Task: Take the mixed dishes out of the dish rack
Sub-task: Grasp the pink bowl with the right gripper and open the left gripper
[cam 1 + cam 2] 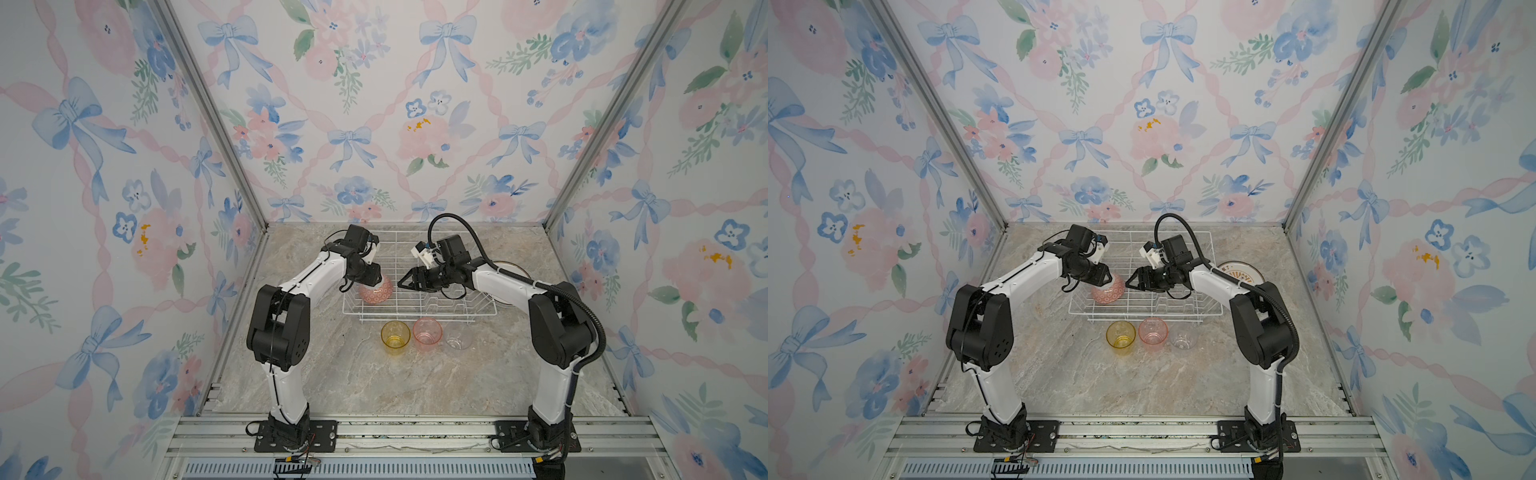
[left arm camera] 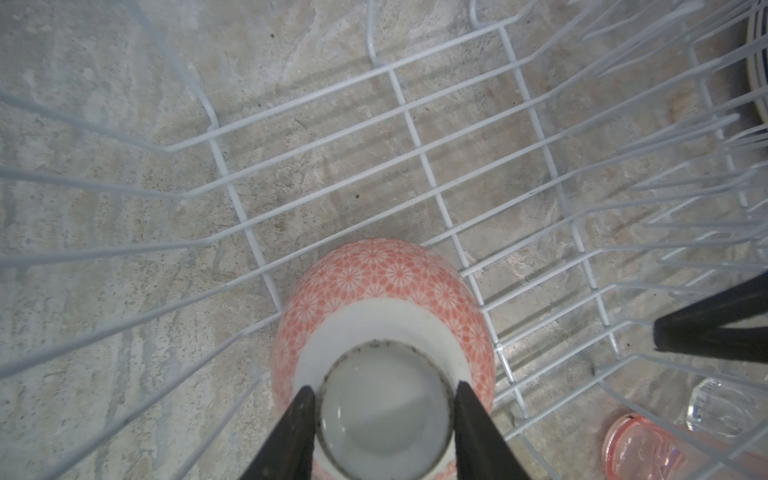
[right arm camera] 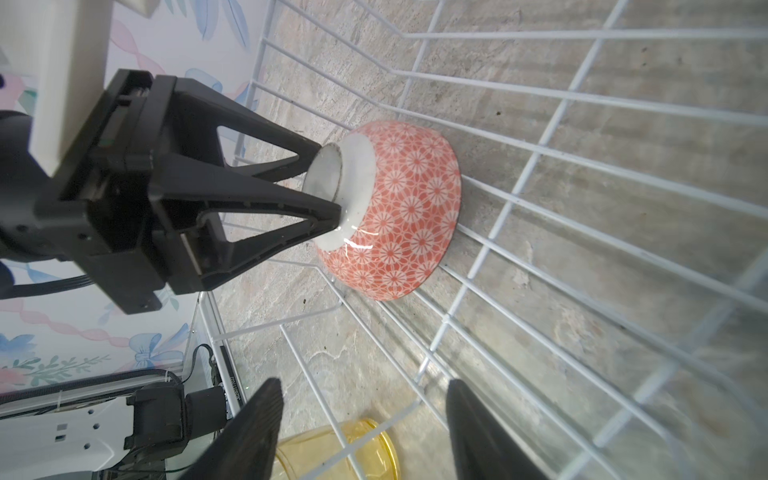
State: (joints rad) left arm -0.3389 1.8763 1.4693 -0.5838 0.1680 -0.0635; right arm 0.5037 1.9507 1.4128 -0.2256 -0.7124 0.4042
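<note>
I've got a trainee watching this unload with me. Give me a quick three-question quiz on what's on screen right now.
1. Multiple choice: the bowl lies upside down in the dish rack. On which part of it sit the jaws of the left gripper? A) the rim B) the foot ring C) the patterned side
2. True or false: the right gripper is open and holds nothing.
3. Fill the gap: ___ tumblers stand on the table in front of the dish rack.
Key: 1 B; 2 true; 3 three.
</note>
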